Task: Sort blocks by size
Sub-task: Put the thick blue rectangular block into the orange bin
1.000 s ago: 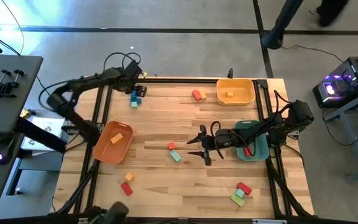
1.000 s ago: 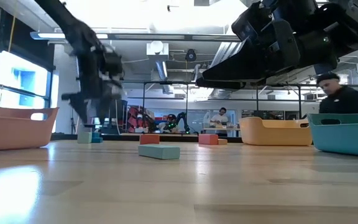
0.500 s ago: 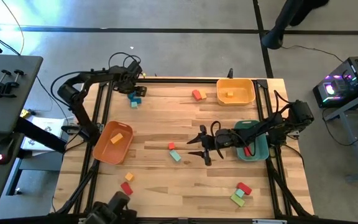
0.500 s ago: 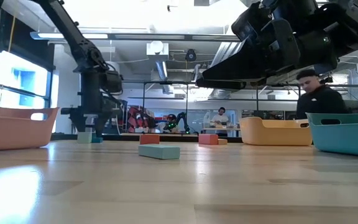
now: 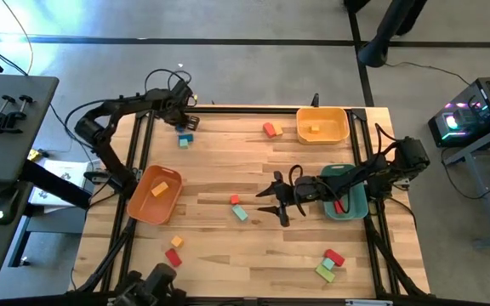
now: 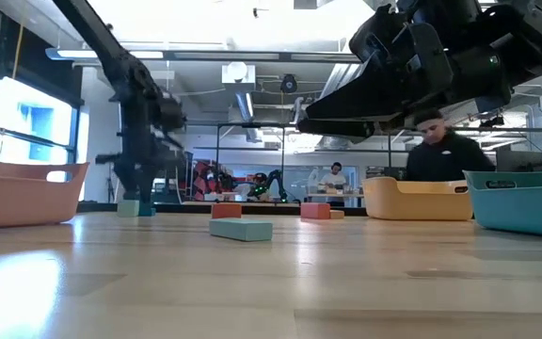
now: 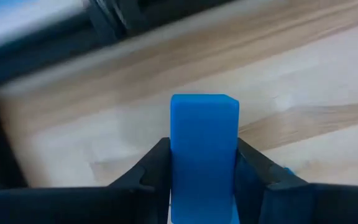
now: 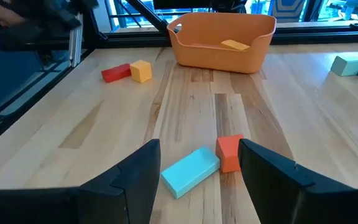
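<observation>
The left gripper (image 5: 179,126) was up at the far left corner of the worktop (image 5: 219,170), jaws clamped on a blue block (image 7: 204,149). That block sat squarely between the two jaws, standing up past their tips, with a teal block (image 5: 184,142) on the wood just beside it. The right gripper (image 5: 272,201) hung mid-worktop, jaws spread wide, and a teal bar (image 8: 190,172) touching a small orange cube (image 8: 230,152) lay just ahead of them, between the tips.
</observation>
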Action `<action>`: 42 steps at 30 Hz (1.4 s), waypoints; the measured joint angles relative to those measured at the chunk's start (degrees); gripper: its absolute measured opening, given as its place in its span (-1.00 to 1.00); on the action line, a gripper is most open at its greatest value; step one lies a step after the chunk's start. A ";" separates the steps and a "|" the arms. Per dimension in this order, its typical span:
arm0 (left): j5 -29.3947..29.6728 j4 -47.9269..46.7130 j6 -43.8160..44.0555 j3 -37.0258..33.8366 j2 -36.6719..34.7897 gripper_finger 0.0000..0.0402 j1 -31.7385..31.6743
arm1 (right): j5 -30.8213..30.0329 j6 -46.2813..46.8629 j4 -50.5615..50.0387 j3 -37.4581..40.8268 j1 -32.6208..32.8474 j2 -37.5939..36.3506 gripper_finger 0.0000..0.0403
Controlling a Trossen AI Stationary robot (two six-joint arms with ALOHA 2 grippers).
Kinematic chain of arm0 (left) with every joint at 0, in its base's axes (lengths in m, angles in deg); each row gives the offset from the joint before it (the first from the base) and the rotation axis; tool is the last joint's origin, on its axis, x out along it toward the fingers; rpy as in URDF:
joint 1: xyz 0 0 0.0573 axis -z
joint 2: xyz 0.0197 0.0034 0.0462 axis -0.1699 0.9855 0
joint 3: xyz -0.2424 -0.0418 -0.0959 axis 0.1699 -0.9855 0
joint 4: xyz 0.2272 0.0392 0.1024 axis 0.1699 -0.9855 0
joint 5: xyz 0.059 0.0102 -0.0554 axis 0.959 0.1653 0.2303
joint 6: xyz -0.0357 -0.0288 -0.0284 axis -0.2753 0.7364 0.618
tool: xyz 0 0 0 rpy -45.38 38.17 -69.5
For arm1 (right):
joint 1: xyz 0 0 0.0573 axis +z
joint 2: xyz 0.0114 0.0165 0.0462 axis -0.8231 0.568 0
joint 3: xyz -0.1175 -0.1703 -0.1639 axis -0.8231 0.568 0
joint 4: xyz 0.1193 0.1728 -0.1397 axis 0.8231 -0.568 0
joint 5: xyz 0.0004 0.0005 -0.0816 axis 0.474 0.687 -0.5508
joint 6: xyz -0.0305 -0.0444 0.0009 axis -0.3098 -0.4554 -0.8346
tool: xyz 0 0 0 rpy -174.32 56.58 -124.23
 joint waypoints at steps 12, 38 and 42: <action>8.52 -18.08 23.54 -7.84 -33.34 -0.53 42.68 | -1.01 -1.79 0.41 0.00 0.19 0.00 0.06; -3.55 -25.81 71.72 -21.21 -28.65 -0.53 80.74 | -0.89 -7.18 2.60 0.00 -0.55 0.00 0.06; -3.90 -23.80 68.82 -21.95 -27.71 -0.38 78.56 | -0.81 -7.18 2.60 -0.01 -0.71 0.00 0.06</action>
